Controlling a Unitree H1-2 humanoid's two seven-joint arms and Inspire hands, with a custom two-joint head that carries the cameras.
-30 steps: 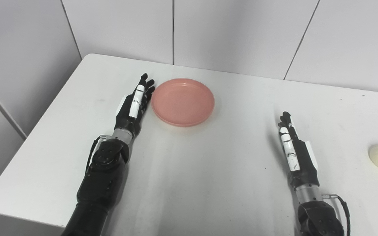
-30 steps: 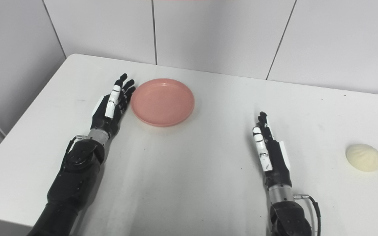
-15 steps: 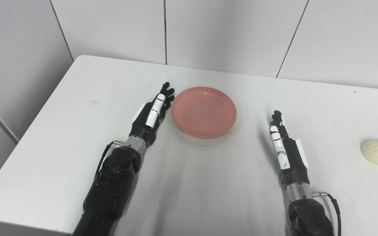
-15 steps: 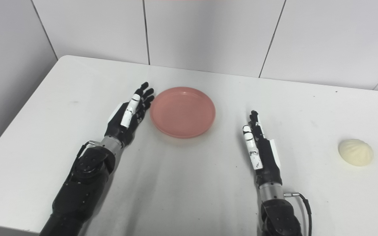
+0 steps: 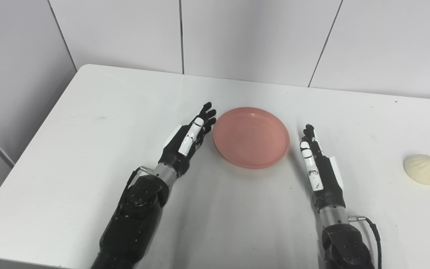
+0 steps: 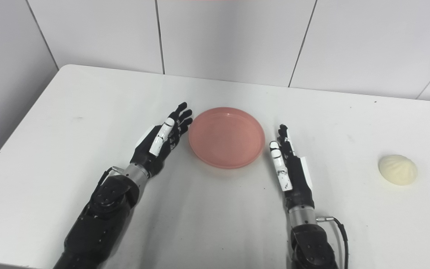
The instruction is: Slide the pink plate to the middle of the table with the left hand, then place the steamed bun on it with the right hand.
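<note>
The pink plate lies flat and empty near the middle of the white table. My left hand is open, fingers straight, its fingertips against the plate's left rim. My right hand is open and empty, just right of the plate, not touching it. The cream steamed bun sits on the table far to the right, well apart from my right hand. It also shows in the right eye view.
A white tiled wall stands behind the table's far edge. The table's left edge and rounded far left corner are in view. My right hand lies between the plate and the bun.
My left hand has pushed the plate rightward and a little nearer, close to my right hand. The camera has also shifted. The right hand and bun stay in place.
</note>
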